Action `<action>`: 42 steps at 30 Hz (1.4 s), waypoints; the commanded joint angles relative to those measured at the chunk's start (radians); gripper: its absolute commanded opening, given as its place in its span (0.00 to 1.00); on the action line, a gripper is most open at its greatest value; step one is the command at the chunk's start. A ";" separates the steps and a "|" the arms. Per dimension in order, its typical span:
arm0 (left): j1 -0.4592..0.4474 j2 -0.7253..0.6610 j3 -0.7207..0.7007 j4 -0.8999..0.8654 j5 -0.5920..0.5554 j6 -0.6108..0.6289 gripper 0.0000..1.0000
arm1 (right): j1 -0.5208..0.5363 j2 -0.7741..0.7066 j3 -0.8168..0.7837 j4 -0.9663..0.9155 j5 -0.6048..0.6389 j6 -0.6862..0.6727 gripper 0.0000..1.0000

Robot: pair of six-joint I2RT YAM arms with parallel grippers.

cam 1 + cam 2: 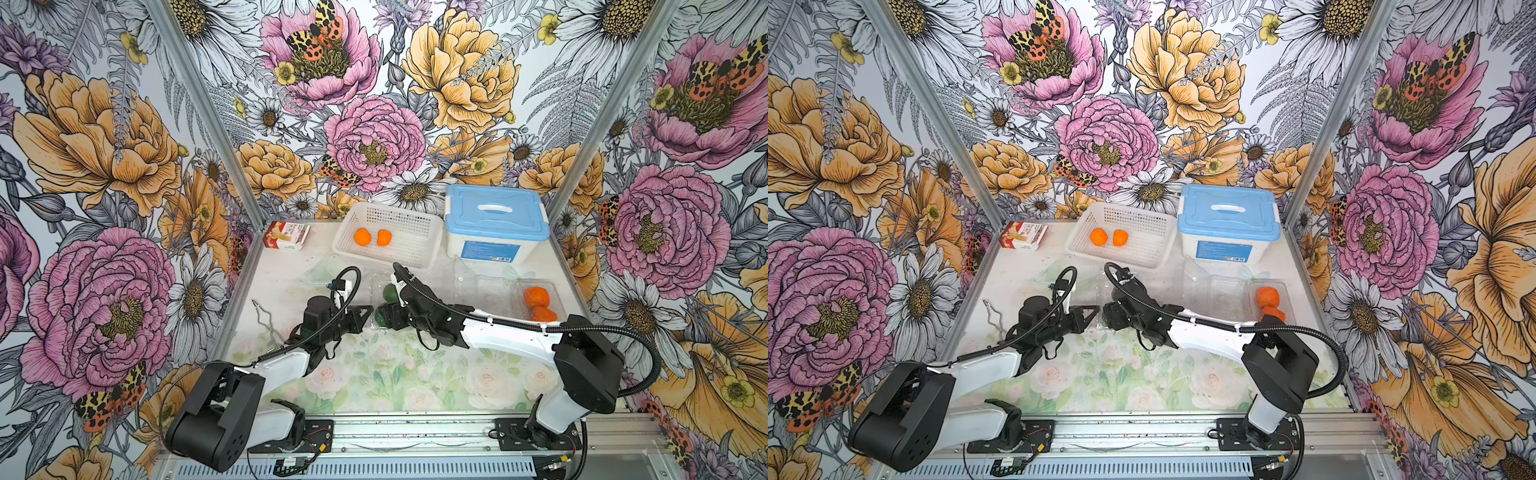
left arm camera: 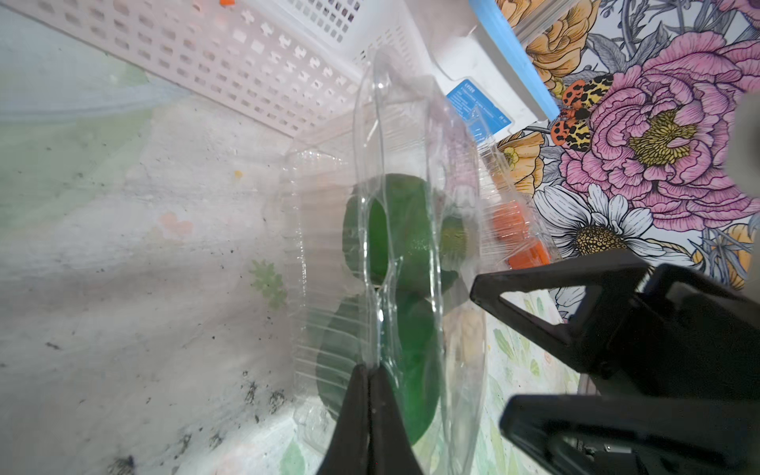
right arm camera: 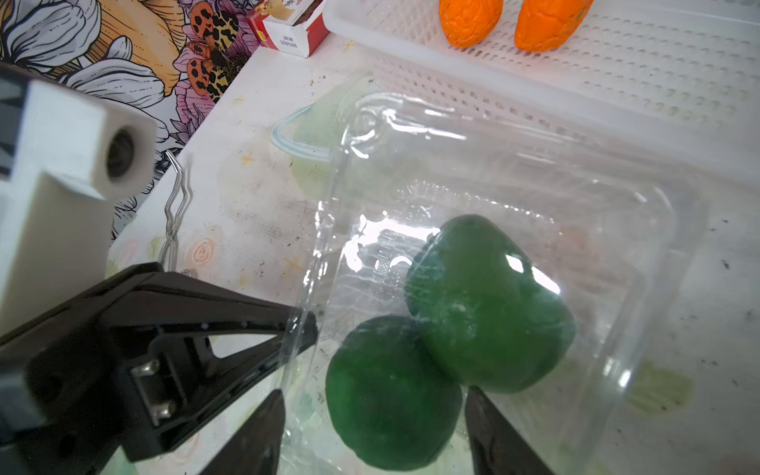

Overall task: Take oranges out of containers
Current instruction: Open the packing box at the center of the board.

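— Any clear sight of the green oranges [image 1: 390,293] in a top view?
— Hardly. Mostly hidden behind the right arm [image 1: 432,316].
— From the right wrist?
— Cut off at the lower edge: fingers [image 3: 255,440] of the right gripper [image 3: 374,392]. Cut off at the upper edge: two bright oranges [image 3: 471,20] in the white basket [image 3: 617,74].
— Able to read the tub label [image 1: 490,250]?
— Too small. Likewise the print on the red-and-white box [image 1: 286,236].
— From the left wrist?
— Blurred to smears through the middle container [image 2: 411,123]: the far oranges [image 2: 528,255].

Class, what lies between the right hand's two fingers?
A green fruit, lying in the clear box; the right wrist view shows it.
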 commanded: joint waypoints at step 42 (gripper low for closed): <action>-0.148 -0.209 -0.023 -0.057 -0.221 0.170 0.00 | 0.019 0.024 0.031 0.056 -0.079 0.039 0.69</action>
